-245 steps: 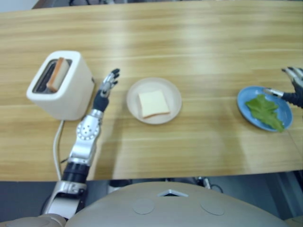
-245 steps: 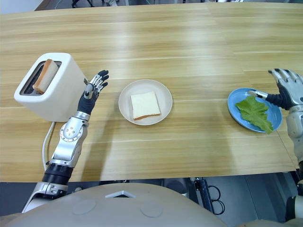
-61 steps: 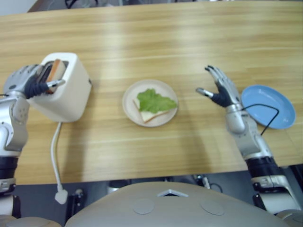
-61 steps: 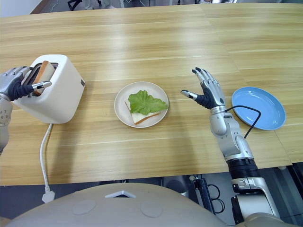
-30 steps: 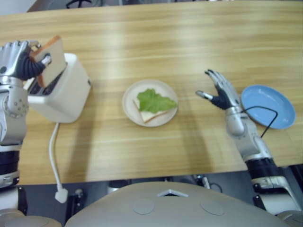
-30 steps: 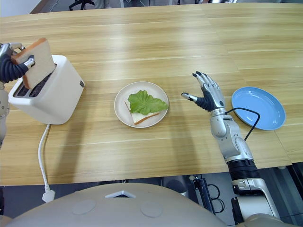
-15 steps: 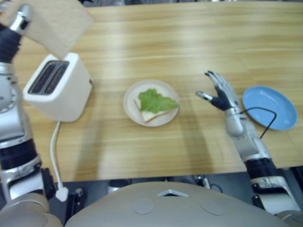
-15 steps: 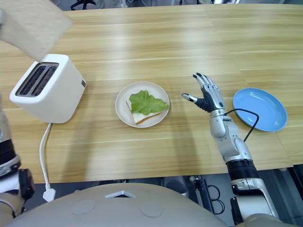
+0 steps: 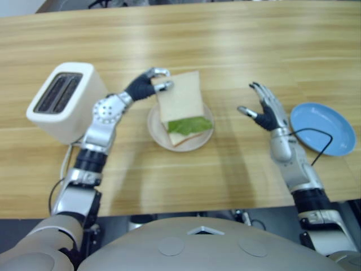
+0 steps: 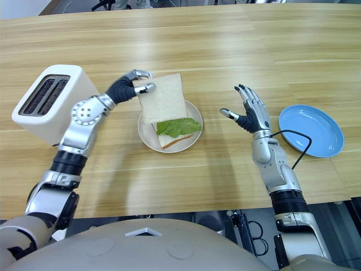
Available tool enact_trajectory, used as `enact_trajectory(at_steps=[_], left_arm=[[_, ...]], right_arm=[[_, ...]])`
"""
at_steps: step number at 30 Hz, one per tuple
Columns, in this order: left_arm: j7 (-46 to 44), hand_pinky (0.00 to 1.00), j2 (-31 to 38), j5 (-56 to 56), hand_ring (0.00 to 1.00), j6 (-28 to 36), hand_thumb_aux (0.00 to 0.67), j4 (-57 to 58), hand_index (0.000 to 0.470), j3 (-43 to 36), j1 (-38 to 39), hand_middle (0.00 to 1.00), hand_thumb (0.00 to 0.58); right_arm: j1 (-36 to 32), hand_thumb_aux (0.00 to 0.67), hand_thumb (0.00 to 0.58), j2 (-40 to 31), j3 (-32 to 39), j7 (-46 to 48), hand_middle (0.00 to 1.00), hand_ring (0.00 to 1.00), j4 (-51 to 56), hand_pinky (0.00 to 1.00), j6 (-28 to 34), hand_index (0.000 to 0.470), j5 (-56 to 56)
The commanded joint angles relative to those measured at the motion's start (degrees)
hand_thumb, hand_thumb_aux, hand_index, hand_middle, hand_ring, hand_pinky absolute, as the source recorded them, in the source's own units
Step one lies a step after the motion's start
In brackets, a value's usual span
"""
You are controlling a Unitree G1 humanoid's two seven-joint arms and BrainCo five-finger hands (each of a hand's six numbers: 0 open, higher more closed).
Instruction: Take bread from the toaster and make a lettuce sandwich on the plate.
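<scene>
Leftmost on the wooden table [image 10: 225, 45], a white toaster [image 10: 48, 104] is sitting at an angle, its two dark slots facing up. A pale cord [image 9: 70, 151] is trailing from beneath it toward the near edge.

Just right of the toaster, the left hand [image 10: 127, 86] is reaching across to the cream plate [image 10: 148, 138]. Its fingers [image 10: 145, 87] are pinching the upper left corner of a bread slice [image 10: 163, 99]. That slice is hanging tilted over the rear half of the plate, its lower edge lying over the lettuce [image 10: 177, 127]. Whether it is already resting on the leaf cannot be told.

On the plate, the lettuce is lying on a bottom slice [image 10: 176, 141], whose crust is showing along the near side.

Farther right, the right hand [image 10: 251, 113] is hovering above the bare table between the two plates. Its fingers are spreading wide and holding nothing, the palm turning toward the sandwich.

At the far right, a blue plate [image 10: 316, 118] is sitting well apart from the cream one. A thin black cable [image 10: 299, 133] is looping from the right forearm across the blue plate's near-left rim.
</scene>
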Motion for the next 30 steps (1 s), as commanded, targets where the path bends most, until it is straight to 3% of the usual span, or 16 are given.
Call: enact_trajectory(at_steps=[1, 13, 22, 30], left_arm=[[-0.1, 1.0, -2.3, 3.0, 1.0, -4.1, 0.67, 12.0, 0.46, -1.4, -4.3, 1.0, 0.58], [5.2, 1.0, -6.9, 10.4, 1.0, -10.2, 0.67, 30.9, 0.46, -3.0, -10.0, 1.0, 0.58], [8.3, 1.0, -6.5, 15.8, 1.0, -10.8, 0.67, 33.9, 0.46, -5.2, -9.6, 1.0, 0.58], [15.3, 1.0, -4.3, 23.7, 1.0, -13.0, 0.67, 36.5, 0.46, -8.8, -10.6, 1.0, 0.58]], right_arm=[[0.4, 0.0, 0.0, 0.1, -0.3, 0.0, 0.0, 0.0, 0.1, 0.0, 0.3, 0.0, 0.7], [0.4, 0.0, 0.0, 0.2, 0.5, 0.0, 0.0, 0.0, 0.5, 0.0, 0.6, 0.0, 0.4], [0.2, 0.0, 0.0, 0.1, 1.5, 0.4, 0.0, 0.0, -0.2, 0.0, 0.9, 0.0, -0.4], [1.4, 0.0, 0.0, 0.1, 4.8, 3.7, 0.0, 0.0, -7.8, 0.0, 0.1, 0.0, -2.4]])
